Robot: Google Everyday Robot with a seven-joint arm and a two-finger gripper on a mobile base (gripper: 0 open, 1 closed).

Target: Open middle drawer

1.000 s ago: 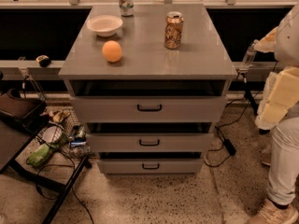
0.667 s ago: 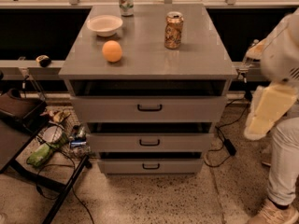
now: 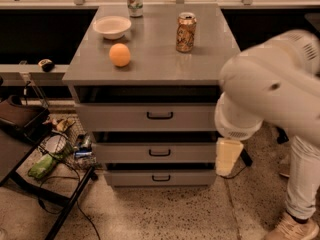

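The grey cabinet [image 3: 150,64] has three drawers. The middle drawer [image 3: 125,153] has a mid-height flat front and a small black bar handle [image 3: 159,152]; it is shut and its tray is hidden. My white arm [image 3: 270,89] reaches in from the right and covers the cabinet's right edge. My gripper [image 3: 227,157] is the cream-coloured end hanging below the arm, just right of the middle drawer's front, about level with it and apart from the handle.
On the cabinet top stand an orange [image 3: 120,54], a white bowl [image 3: 112,26], a brown can [image 3: 186,32] and a green-white can [image 3: 134,0]. A black stand with clutter and cables [image 3: 55,151] is at the left. A person's leg and shoe [image 3: 300,184] are at the right.
My arm has swung left from the right edge and now looms large in front of the cabinet's right side. The cream end has dropped to middle-drawer height. The drawers have not moved.
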